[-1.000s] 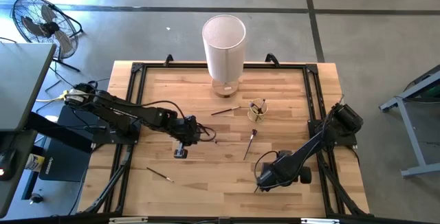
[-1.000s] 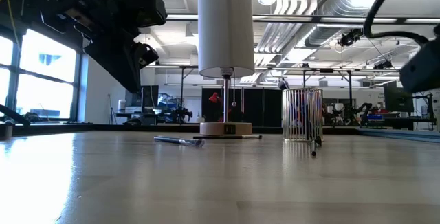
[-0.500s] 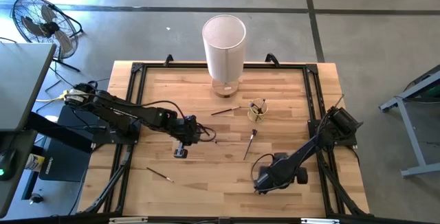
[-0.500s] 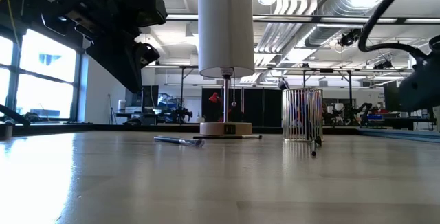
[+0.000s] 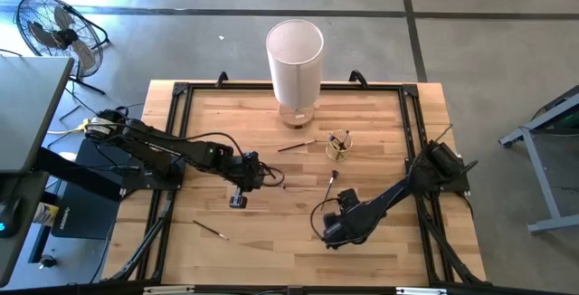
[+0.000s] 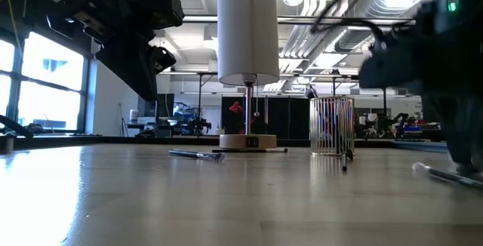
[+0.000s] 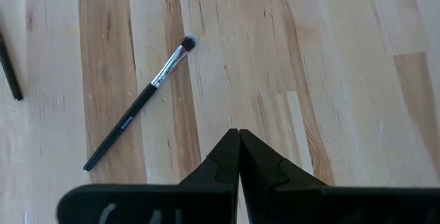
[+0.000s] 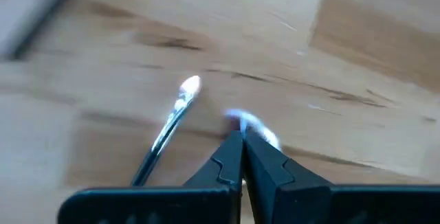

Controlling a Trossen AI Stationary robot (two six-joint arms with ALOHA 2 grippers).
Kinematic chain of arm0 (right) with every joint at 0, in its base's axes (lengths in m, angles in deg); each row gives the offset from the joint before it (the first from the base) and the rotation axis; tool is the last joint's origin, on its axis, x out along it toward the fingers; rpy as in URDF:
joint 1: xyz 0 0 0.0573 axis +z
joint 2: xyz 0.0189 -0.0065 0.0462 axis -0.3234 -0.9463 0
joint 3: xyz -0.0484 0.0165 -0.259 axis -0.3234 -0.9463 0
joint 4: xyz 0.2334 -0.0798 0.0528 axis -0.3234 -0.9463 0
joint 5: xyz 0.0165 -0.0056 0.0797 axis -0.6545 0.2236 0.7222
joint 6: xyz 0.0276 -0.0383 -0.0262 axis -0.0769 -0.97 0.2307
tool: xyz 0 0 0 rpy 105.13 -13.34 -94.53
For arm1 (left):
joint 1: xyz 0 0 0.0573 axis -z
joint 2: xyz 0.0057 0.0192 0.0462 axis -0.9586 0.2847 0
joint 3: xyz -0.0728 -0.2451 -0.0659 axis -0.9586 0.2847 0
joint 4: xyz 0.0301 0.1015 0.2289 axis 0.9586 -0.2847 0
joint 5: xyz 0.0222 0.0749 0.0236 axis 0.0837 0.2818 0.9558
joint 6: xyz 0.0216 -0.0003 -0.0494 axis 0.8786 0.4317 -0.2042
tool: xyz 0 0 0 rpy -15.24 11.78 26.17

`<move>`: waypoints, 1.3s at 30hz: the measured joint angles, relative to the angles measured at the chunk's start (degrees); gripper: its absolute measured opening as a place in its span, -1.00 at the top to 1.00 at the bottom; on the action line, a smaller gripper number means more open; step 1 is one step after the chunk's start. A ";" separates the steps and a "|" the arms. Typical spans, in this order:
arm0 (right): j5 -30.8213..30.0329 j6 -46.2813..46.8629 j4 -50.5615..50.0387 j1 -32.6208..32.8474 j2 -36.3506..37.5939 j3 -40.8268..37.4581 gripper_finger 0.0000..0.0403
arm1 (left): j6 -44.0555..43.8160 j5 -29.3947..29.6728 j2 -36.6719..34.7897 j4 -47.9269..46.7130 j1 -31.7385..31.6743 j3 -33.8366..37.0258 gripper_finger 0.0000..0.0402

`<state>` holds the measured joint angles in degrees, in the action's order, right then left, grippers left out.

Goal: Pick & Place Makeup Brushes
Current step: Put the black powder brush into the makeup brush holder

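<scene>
Makeup brushes lie flat on the wooden table: one near the lamp base (image 5: 297, 145) (image 7: 141, 107), one at mid table (image 5: 332, 179), one near the front left (image 5: 210, 230). Others stand in a small cup (image 5: 339, 145). My left gripper (image 5: 255, 186) (image 7: 238, 133) hovers shut above bare wood at mid table. My right gripper (image 5: 324, 232) (image 8: 240, 138) points down, shut, near the table's front. A brush with a pale tuft (image 8: 168, 135) lies just beside its fingertips. In the low view this brush (image 6: 449, 174) rests on the table below the blurred gripper. My right gripper's shut fingertips stand at the table beside the brush's tuft end (image 8: 191, 83). A pale blur (image 8: 251, 124) sits right at the tips. I cannot tell whether the fingers touch or hold a brush.
A tall white lamp (image 5: 294, 60) stands at the far edge on a round base. The black frame rails (image 5: 172, 150) run along the table's left and right sides. Bare wood lies between the two grippers and along the front.
My right gripper has gone toward the table's left, rolled about its own axis and shut. In the low view it has come in from the right, and a brush now shows on the table below it.
</scene>
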<state>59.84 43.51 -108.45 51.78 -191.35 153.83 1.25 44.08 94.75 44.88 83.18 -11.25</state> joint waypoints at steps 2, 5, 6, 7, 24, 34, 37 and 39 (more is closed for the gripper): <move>-1.24 -3.17 -3.04 -0.40 0.22 1.84 0.99 | -0.03 0.01 0.00 -0.01 0.00 0.00 1.00; -4.82 -7.38 -6.23 -0.56 0.21 4.19 0.98 | -0.17 0.01 0.00 -0.01 0.00 -0.02 1.00; -5.86 -7.70 -6.66 -0.56 0.22 4.94 0.99 | -0.20 0.01 0.00 0.01 0.00 -0.02 1.00; -6.30 -7.73 -7.63 -0.64 0.22 5.64 0.99 | -0.20 0.01 0.00 0.00 0.00 -0.02 1.00; 4.15 11.45 -8.62 -4.02 0.33 7.84 0.43 | -0.24 -0.04 0.00 0.75 0.00 -0.04 1.00; 2.86 8.95 -0.40 -8.24 0.33 3.43 0.25 | -0.26 -0.54 0.00 0.77 0.00 -0.04 1.00; 2.50 8.95 7.92 -9.21 0.24 -0.90 0.26 | -0.28 -0.54 0.01 0.60 0.00 -0.06 1.00; 2.04 8.90 11.30 -9.57 0.50 -2.91 0.25 | -0.28 -0.56 0.00 0.28 0.00 -0.07 1.00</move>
<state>61.88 52.41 -97.14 42.21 -190.85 150.93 0.96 43.52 94.75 45.16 83.18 -11.31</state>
